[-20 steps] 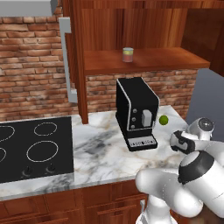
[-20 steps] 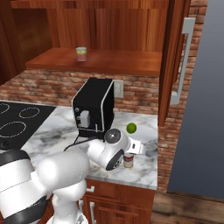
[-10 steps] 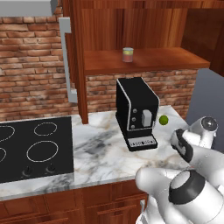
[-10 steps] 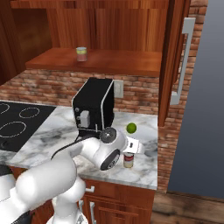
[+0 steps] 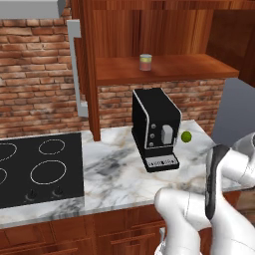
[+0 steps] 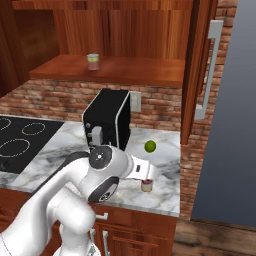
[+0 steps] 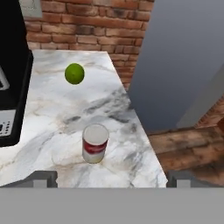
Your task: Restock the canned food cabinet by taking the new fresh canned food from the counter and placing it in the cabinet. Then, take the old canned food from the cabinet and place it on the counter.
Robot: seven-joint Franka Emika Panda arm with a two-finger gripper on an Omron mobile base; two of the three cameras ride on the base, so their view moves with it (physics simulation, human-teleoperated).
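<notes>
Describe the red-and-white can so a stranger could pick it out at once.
Start at the marble counter right of the black coffee machine. Near its front edge, towards the grey panel at the counter's end, stands the red-and-white can, upright with a silver top. The nearby green ball is round and sits farther back; the other can, yellow-banded, is up on the cabinet shelf.

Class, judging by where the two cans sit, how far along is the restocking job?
It looks half finished. The yellow-and-orange can stands on the cabinet shelf. The red-and-white can stands on the counter, ungripped below the open tool. Nothing is in hand. All that seems left is gripping the red-and-white can and putting it on the shelf.
</notes>
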